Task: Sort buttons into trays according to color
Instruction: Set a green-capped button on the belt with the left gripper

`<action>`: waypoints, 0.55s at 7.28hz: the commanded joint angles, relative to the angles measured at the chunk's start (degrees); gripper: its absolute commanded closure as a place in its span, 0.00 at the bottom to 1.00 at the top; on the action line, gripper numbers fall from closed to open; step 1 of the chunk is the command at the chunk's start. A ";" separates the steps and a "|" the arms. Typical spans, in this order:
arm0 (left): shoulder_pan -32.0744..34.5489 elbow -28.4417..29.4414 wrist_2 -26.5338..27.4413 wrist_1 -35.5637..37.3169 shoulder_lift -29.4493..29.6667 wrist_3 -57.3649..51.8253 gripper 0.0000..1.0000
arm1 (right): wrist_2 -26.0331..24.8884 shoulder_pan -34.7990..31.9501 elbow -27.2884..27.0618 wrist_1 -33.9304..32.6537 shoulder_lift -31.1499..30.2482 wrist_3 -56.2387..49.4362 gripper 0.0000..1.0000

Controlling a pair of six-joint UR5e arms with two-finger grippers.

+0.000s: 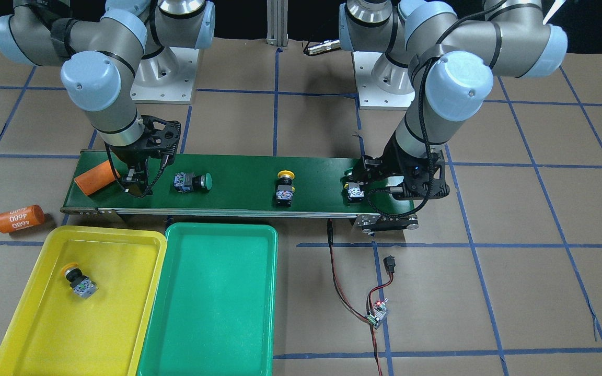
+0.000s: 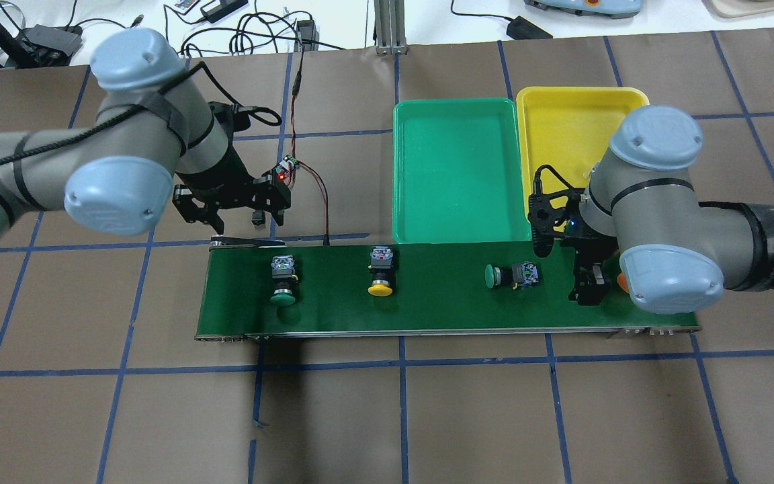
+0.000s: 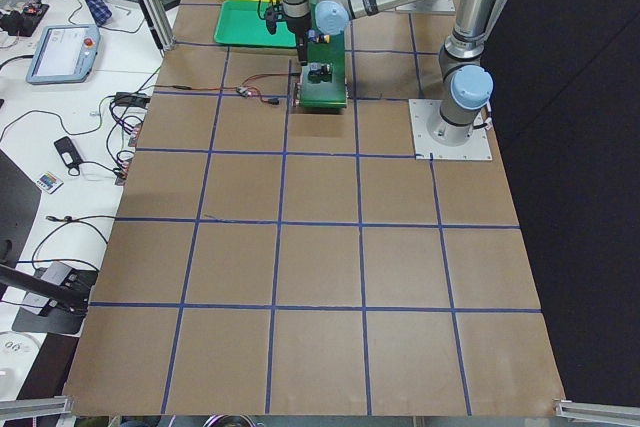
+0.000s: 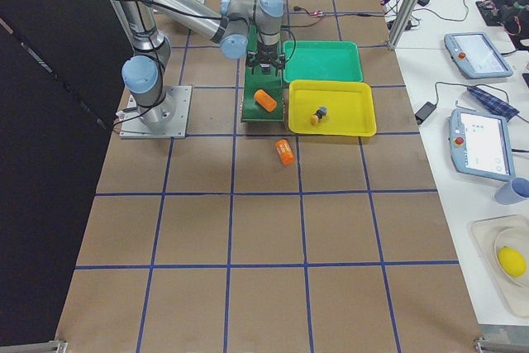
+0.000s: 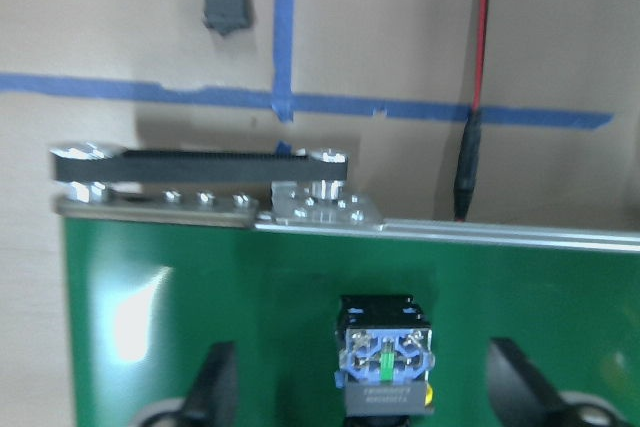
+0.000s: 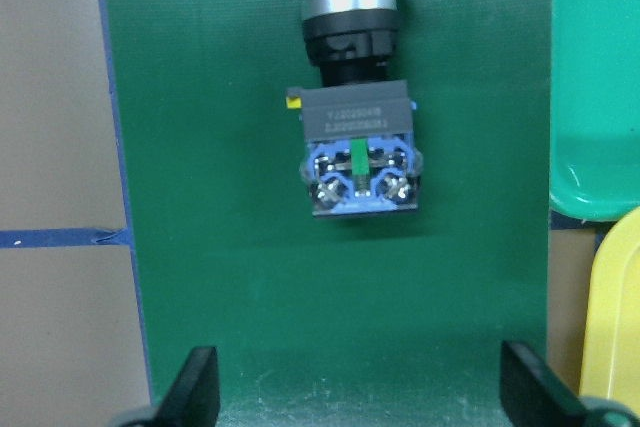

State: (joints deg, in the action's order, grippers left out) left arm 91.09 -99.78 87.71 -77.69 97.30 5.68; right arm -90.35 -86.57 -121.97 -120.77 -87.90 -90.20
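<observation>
Three buttons lie on the dark-green belt [image 1: 311, 180]: a green one [image 1: 354, 191] at the end by my left arm, a yellow one [image 1: 284, 188] in the middle, and a green one [image 1: 192, 181] towards my right arm. A second yellow button [image 1: 79, 282] lies in the yellow tray [image 1: 107, 236]. The green tray [image 1: 222, 313] beside it holds nothing. My left gripper [image 2: 232, 212] is open above the first green button [image 5: 385, 362]. My right gripper [image 6: 362, 392] is open and empty, just short of the other green button [image 6: 355, 147].
An orange cylinder [image 1: 96, 178] lies on the belt end right beside my right gripper. Another orange cylinder [image 1: 19, 218], marked 4680, lies on the table off that end. A small circuit board [image 1: 377, 313] with red and black wires lies near the belt's other end.
</observation>
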 commanded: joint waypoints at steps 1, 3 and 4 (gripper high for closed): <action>0.75 6.52 1.50 -8.51 -3.85 0.38 0.00 | 0.00 0.00 -0.11 -0.08 0.00 0.02 0.00; 0.76 6.27 1.68 -10.46 -8.60 -0.23 0.00 | 0.00 0.00 -0.02 -0.08 0.35 0.02 0.00; 0.67 6.70 1.68 -11.68 -9.40 -0.23 0.00 | 0.00 0.00 -0.02 -0.08 0.70 -0.06 0.00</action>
State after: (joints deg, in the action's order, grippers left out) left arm 91.80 -93.46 89.34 -87.88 89.70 5.55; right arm -90.35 -86.57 -122.03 -120.83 -87.56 -90.19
